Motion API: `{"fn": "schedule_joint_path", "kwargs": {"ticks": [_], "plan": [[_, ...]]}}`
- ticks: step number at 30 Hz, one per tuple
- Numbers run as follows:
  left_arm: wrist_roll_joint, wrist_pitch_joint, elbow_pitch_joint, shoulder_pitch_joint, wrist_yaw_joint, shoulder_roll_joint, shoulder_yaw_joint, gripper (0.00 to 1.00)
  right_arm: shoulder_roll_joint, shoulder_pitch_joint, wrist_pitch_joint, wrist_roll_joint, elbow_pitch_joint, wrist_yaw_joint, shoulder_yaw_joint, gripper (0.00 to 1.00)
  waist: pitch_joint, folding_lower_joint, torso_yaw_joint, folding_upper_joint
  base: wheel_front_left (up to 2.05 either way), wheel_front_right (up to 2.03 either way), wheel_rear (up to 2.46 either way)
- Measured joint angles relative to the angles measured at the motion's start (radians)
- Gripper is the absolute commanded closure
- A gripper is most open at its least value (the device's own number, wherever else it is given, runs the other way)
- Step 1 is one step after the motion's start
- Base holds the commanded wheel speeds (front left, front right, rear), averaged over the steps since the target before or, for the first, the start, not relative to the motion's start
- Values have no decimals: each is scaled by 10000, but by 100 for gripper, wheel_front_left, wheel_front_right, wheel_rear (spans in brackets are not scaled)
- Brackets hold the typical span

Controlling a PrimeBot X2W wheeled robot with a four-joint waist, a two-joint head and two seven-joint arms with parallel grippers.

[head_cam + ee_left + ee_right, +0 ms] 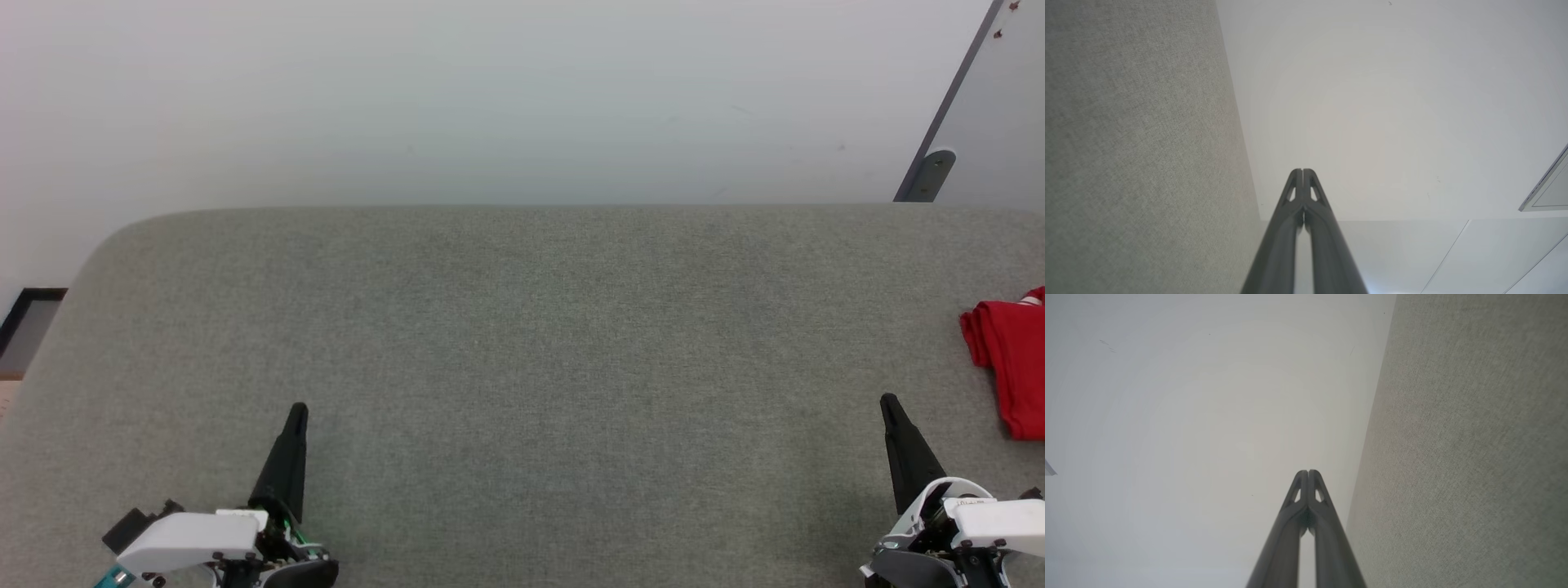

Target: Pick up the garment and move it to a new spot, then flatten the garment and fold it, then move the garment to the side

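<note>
Big grey fabric surface (522,343) takes up most of our head view, with a rounded far-left corner and loads of bare room across the middle. The garment (1008,363) — red, bunched, white trim at its far end — lies at the right edge, cut off by the frame, with its long axis running near-to-far. Our left gripper (299,408) and right gripper (888,402) sit low and well apart. The wrist views show both sets of fingers pressed together, holding nothing.

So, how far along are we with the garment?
Seemingly near the end: the garment lies compact at the grey surface's right side, partly out of frame, so its fold can't be confirmed. Nothing in hand: left pincer and right pincer are shut, empty. Left: checking the fold.
</note>
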Motion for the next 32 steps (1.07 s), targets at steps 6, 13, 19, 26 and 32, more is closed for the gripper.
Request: {"fn": "schedule_joint_path", "kwargs": {"ticks": [6, 13, 19, 26, 32], "plan": [[12, 2, 0, -1, 0, -8, 10, 100, 0, 0, 0, 0, 0, 0, 0, 100, 0, 0, 0, 0, 0, 0, 0], [35, 12, 0, -1, 0, -15, 19, 100, 0, 0, 0, 0, 0, 0, 0, 100, 0, 0, 0, 0, 0, 0, 0], [44, 12, 0, -2, 0, -19, 29, 100, 0, 0, 0, 0, 0, 0, 0, 100, 0, 0, 0, 0, 0, 0, 0], [48, 15, 0, -2, 0, -27, 36, 100, 0, 0, 0, 0, 0, 0, 0, 100, 0, 0, 0, 0, 0, 0, 0], [56, 42, 0, -3, 0, -33, 42, 100, 2, 0, 0, 0, 0, 2, 0, 100, 0, 0, 0, -1, 0, 0, 0]]}}
